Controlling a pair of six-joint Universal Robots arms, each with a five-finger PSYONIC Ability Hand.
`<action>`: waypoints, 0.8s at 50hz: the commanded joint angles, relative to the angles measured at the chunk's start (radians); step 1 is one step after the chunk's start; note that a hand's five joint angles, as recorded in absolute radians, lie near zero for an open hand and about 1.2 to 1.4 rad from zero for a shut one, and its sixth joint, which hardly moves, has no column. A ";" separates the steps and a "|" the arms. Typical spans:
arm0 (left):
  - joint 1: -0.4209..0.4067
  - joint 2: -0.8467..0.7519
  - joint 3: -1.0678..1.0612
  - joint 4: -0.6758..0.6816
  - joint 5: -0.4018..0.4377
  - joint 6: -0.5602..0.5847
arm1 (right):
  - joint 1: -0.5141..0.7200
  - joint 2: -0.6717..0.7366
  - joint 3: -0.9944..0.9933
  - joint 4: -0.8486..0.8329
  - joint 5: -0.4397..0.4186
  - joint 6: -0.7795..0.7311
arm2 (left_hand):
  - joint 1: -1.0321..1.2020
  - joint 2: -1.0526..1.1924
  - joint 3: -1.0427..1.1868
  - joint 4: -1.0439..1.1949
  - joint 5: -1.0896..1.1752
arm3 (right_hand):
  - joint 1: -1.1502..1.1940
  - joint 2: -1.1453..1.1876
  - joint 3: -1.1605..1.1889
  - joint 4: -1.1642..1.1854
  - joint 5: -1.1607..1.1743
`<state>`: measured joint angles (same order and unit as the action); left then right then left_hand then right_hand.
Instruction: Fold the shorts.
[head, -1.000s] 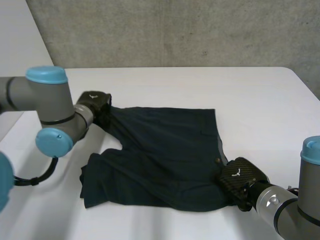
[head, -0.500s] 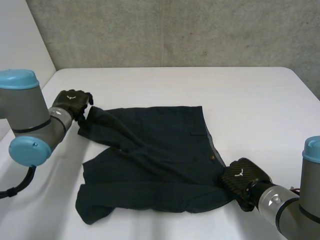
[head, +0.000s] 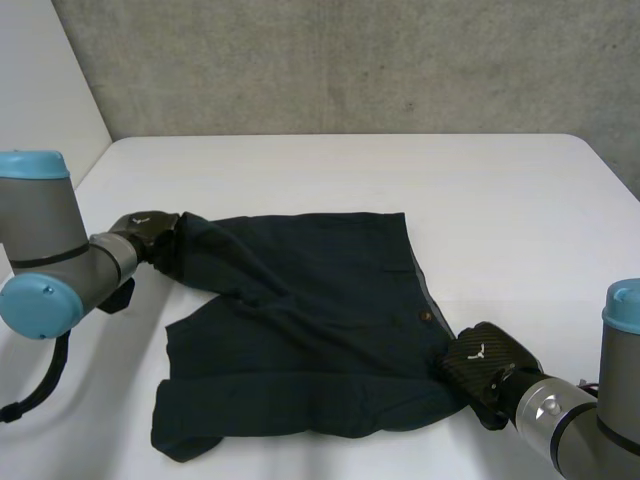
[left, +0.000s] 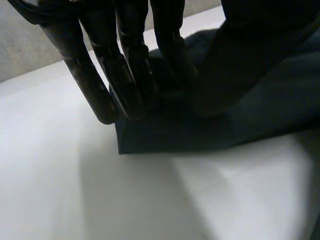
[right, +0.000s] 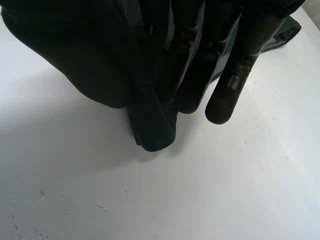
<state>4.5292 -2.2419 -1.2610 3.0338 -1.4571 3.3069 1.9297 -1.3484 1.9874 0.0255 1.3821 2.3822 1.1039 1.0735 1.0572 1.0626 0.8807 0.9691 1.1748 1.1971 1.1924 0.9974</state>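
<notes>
Dark navy shorts (head: 310, 320) lie rumpled across the middle of the white surface (head: 500, 190). The left hand (head: 148, 230) is over their far left corner, its fingers (left: 132, 75) straight. The right hand (head: 483, 362) grips the near right corner, cloth bunched against its fingers (right: 235, 85).

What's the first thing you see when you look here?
Dark shorts lie spread across the middle of the white table. The left hand is over their far corner, and the right hand pinches the near corner on the opposite side.
</notes>
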 joint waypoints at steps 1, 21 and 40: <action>-0.002 0.008 -0.018 -0.010 -0.011 0.003 | 0.000 0.000 0.001 -0.009 0.000 0.000 | 0.292 0.323 0.339 0.334 0.341 | 0.427 0.221 0.199 0.204 0.224; 0.057 0.232 -0.304 0.060 0.000 -0.001 | 0.005 0.000 0.002 -0.009 0.000 0.000 | 0.059 0.090 0.106 0.101 0.108 | 0.427 0.221 0.199 0.204 0.224; 0.041 0.042 -0.129 0.172 0.060 0.036 | -0.001 0.000 0.008 -0.009 0.000 0.000 | -0.474 -0.444 -0.427 -0.433 -0.425 | 0.427 0.221 0.199 0.204 0.224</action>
<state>4.5714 -2.1051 -1.4420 3.2169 -1.3907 3.3168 1.9294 -1.3484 1.9957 0.0167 1.3826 2.3823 0.4585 0.4605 0.4598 0.4561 0.2834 0.9691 1.1748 1.1971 1.1925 0.9973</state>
